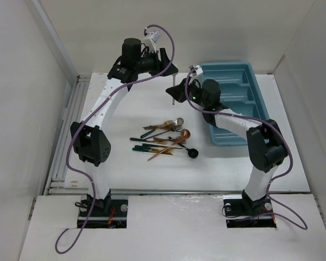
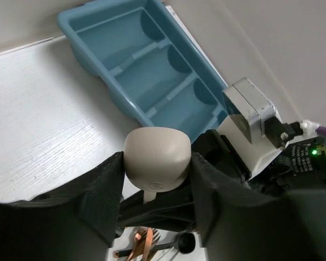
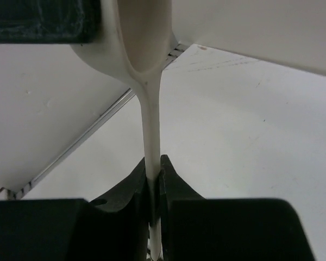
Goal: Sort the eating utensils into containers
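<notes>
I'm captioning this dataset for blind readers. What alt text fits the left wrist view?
The black fingers of the left gripper clamp the bowl of a cream spoon, close up. Beyond, on the white table, a teal tray shows three long empty compartments; the right arm's camera sits at right, a few utensils at the bottom edge.

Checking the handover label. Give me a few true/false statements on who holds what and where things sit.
1. The left gripper and the right gripper both grip the cream spoon. True.
2. The left gripper holds the spoon by its handle. False: it holds the bowl; the right gripper has the handle.
3. The tray sits on the left arm's side. False: it sits on the right arm's side.
4. A pile of utensils lies on the table between the arms. True.
</notes>
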Controlling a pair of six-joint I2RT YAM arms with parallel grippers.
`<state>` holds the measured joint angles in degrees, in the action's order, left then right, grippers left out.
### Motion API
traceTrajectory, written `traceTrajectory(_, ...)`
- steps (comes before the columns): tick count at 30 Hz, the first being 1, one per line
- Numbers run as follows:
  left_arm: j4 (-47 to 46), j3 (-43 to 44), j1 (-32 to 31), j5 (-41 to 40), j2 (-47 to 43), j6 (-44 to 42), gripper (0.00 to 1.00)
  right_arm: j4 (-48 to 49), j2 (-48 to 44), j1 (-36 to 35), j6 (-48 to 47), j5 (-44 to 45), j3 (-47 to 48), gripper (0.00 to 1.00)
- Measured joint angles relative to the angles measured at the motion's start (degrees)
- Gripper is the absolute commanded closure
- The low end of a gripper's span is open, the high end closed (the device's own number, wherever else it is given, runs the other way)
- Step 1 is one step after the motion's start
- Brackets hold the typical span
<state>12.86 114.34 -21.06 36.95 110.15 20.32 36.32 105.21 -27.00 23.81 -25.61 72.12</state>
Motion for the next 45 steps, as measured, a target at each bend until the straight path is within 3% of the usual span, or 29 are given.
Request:
traceTrajectory(1,0.33,0.00,-0.09,0.57,0.00,-0.70,0.04,0.61,-0.70,0.09,0.74,0.15,-1.25,1.00)
traceTrajectory(2,0.87,0.00,-0.31,1.01,0.00,-1.62,0.00,1.36,-1.70,0.24,1.62,0.50,-2.80,1.00)
traceTrajectory(7,8.24,1.55,-1.73,-0.52,0.00,-13.84,0.00,3.13,-17.94,7.10,9.68,8.55,-22.21,1.00)
traceTrajectory(10,12.11,2.80,-2.32,-4.98,-0.04,-24.59,0.00,-6.69,-32.59,13.11,15.04,22.25,-31.43,1.00)
traceTrajectory(14,15.85,-0.44,-2.08,-12.28,-1.22,-39.65,0.00,-20.65,-46.93,14.01,22.23,37.29,-35.56,1.00)
traceTrajectory(17,18.10,-7.43,-1.70,-15.96,-2.99,-49.00,0.00,-27.71,-48.33,15.43,27.43,42.84,-35.98,1.00)
traceTrajectory(24,20.85,-27.41,-2.89,-19.89,-6.97,-62.16,0.00,-39.95,-37.79,18.01,36.09,46.49,-36.09,1.00)
traceTrajectory(27,21.53,-33.64,-4.35,-20.65,-9.03,-64.46,0.04,-42.03,-35.63,18.08,38.03,46.40,-36.09,0.62)
traceTrajectory(29,21.46,-35.78,-5.18,-20.72,-10.27,-65.59,0.12,-42.60,-35.06,18.10,38.95,46.45,-36.06,0.43)
traceTrajectory(31,21.20,-37.68,-5.97,-20.72,-11.76,-66.77,0.17,-42.62,-34.99,18.16,39.60,46.42,-35.58,0.34)
traceTrajectory(32,20.65,-39.58,-6.32,-20.79,-13.27,-67.82,0.25,-43.28,-34.99,18.21,39.82,46.38,-35.08,0.26)
traceTrajectory(38,20.92,-43.28,-7.10,-21.22,-14.99,-70.73,0.46,-46.38,-35.91,18.32,39.89,47.80,-33.38,0.23)
traceTrajectory(40,21.66,-43.65,-7.34,-21.14,-14.99,-71.84,0.46,-47.54,-37.07,18.29,37.88,48.89,-33.14,0.23)
traceTrajectory(43,22.12,-43.85,-7.85,-20.87,-14.99,-73.13,0.35,-48.26,-38.77,17.35,32.41,51.71,-31.43,0.23)
traceTrajectory(45,21.59,-44.33,-8.41,-20.94,-14.99,-72.94,0.35,-47.76,-39.74,16.17,26.29,52.94,-29.59,0.23)
